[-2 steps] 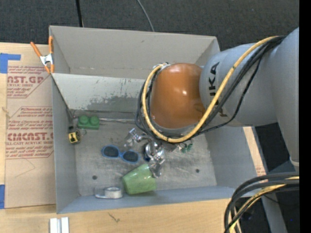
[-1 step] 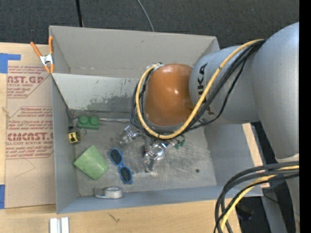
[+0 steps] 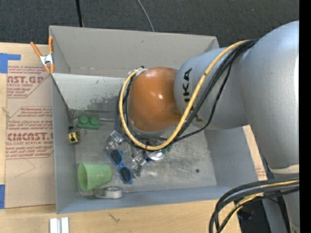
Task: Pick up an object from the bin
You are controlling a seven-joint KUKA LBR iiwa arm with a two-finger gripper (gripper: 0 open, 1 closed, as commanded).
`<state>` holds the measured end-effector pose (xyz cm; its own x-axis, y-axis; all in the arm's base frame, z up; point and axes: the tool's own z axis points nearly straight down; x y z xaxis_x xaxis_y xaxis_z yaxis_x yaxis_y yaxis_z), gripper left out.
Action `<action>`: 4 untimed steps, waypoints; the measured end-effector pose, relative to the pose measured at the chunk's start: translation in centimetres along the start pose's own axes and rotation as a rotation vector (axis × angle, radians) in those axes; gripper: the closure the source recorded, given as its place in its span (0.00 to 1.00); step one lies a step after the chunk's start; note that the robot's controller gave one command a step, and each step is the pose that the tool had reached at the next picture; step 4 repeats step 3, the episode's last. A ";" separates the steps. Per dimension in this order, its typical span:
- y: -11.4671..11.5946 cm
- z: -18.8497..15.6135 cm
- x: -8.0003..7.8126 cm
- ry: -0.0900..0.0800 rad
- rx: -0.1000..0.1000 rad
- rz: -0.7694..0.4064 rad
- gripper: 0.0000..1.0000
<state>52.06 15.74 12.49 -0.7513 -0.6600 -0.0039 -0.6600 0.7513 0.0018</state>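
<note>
Claw [image 3: 132, 153] and blue sunglasses [image 3: 121, 166] both lie just right of green cup [image 3: 94, 175]. Claw opening: cannot tell. Centre on one item before closing.

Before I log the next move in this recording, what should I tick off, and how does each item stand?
1. Claw down inside the grey metal bin: ok.
2. A thing lies close to the claw: ok, a blue plastic sunglasses-like piece sits just beside it, toward the view's left.
3. Grip on anything: cannot tell; the orange wrist cover hides much of the claw.
4. Light green plastic cup, on its side in the lower-left corner, apart from the claw: ok.
5. Green toy brick and small yellow-and-black piece by the left wall, out of the way: ok.
</note>
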 end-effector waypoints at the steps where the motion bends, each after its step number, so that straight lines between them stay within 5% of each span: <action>1: -2.8 4.0 -1.4 0.003 0.000 -0.344 0.00; 2: -2.6 3.6 -1.8 -0.006 0.001 -0.343 1.00; 3: -3.3 -12.4 -0.5 -0.005 0.007 -0.350 1.00; 4: -3.3 -12.4 -0.5 -0.005 0.007 -0.350 1.00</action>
